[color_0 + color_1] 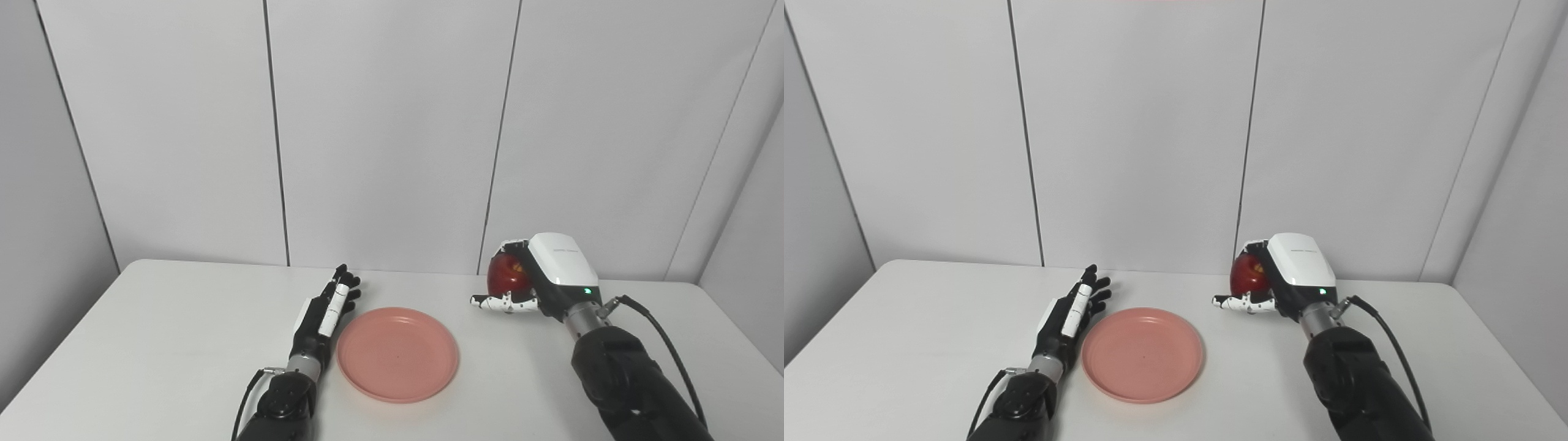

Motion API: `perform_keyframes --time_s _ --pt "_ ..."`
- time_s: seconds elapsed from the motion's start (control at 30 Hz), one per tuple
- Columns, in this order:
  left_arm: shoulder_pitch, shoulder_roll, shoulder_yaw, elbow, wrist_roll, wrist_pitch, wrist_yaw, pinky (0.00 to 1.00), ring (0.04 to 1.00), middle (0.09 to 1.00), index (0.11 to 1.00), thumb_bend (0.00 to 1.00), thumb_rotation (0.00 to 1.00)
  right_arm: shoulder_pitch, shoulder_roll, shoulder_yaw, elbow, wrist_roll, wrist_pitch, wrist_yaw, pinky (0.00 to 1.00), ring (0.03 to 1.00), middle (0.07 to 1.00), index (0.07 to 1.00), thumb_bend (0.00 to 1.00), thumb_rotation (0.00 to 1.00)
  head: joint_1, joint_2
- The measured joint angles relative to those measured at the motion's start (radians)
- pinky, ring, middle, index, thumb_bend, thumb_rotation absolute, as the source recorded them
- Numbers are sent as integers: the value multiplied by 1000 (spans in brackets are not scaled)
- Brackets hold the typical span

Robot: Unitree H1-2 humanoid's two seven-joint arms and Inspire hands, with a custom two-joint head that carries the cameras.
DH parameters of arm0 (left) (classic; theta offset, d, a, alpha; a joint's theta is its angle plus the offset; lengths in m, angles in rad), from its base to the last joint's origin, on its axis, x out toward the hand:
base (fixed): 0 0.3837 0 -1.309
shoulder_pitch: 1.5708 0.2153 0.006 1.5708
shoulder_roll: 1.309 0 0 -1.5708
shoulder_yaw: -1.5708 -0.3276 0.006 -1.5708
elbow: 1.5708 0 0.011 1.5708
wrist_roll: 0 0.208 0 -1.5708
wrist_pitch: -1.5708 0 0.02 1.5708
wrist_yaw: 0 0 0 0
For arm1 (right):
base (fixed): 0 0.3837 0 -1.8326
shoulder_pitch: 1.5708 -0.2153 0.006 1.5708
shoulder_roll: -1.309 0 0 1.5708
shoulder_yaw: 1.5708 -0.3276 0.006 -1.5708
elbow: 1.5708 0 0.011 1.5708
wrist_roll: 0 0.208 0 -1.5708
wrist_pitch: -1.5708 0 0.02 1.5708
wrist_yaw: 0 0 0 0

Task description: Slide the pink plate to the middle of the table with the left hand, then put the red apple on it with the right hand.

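Note:
The pink plate (397,354) lies flat near the middle of the white table (153,343), nothing on it. My left hand (326,313) rests open beside the plate's left rim, fingers stretched toward the wall, holding nothing. My right hand (534,280) is to the right of the plate and raised above the table, shut on the red apple (507,274). The apple shows between the fingers and the thumb, partly hidden by the hand's white back.
The table's far edge meets a grey panelled wall (392,122). Bare table surface lies to the left of my left arm and around my right forearm (625,380), which carries a black cable.

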Motion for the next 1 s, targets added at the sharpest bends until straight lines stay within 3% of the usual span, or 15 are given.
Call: perform_keyframes --time_s 0.2,0.5,0.57,0.67,0.77,0.8,0.87,1.0 --pt "-2 0 0 2 0 0 -2 870 875 893 941 814 916 -22 33 19 -3 -24 8 31 113 169 248 365 502 371 -5 -2" --pt "-2 1 -2 1 0 0 -1 869 873 890 943 792 921 -34 81 28 0 -17 7 36 119 179 264 438 498 366 -6 -2" --pt "-2 1 -1 2 0 0 -1 878 880 889 942 799 911 -39 92 38 2 -21 7 36 118 181 268 432 509 305 -6 -2" --pt "-2 1 -2 4 0 -2 -2 880 867 882 936 805 912 -46 105 60 2 -37 7 38 155 224 316 466 513 393 -6 0" --pt "-2 0 -3 4 0 -2 -1 870 871 882 932 819 899 -49 118 82 2 -47 7 43 238 325 431 608 511 493 -6 2" --pt "-2 0 -3 4 0 -2 -1 870 872 882 932 820 897 -49 122 86 2 -50 8 51 240 328 433 611 511 496 -6 2" --pt "-2 0 -2 4 0 -2 -1 873 878 887 934 812 906 -49 127 94 3 -59 8 62 207 279 365 502 513 491 -3 3" --pt "-2 -1 0 4 0 -2 -1 858 871 878 928 801 910 -53 147 112 32 -83 8 63 216 293 378 503 508 525 2 5"
